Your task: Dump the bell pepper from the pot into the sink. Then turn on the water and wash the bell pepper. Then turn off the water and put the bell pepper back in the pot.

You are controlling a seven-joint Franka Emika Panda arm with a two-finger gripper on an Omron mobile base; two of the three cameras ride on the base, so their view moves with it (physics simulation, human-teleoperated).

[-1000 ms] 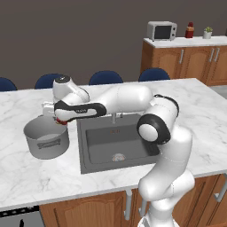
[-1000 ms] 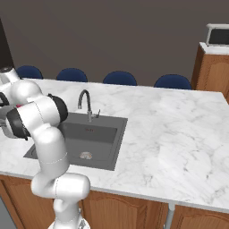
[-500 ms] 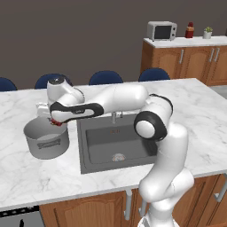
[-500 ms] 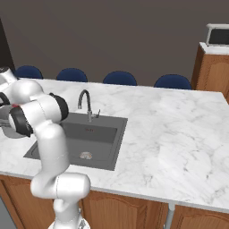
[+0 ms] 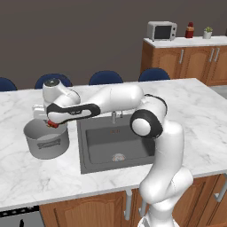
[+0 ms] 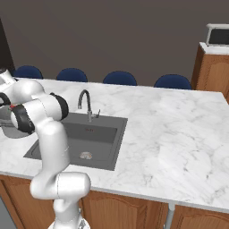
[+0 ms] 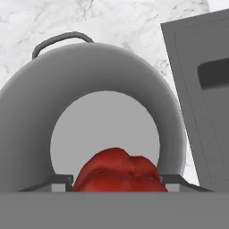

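The pincer (image 7: 116, 181) hangs just above the open mouth of the pot (image 5: 46, 140), its two dark fingers (image 7: 58, 182) spread wide with the bell pepper (image 7: 118, 171) sitting squarely between them. The red flesh fills nearly all the gap from one finger to the other, so the pincer is gripping the bell pepper rather than standing idle around it. In the left base view a small patch of red (image 5: 52, 123) shows at the end of the arm, right over the pot's open mouth.

From the hand view, the pot's pale round floor lies directly beyond the pepper, ringed by its grey walls, and one loop handle (image 7: 60, 39) arches at the far edge. The sink's dark rim (image 7: 192, 89) runs along one side of the pincer, close beside the pot, with marble tabletop (image 5: 190, 111) showing between and beyond them.

The faucet (image 6: 85, 103) stands at the back edge of the sink, well apart from the pincer.
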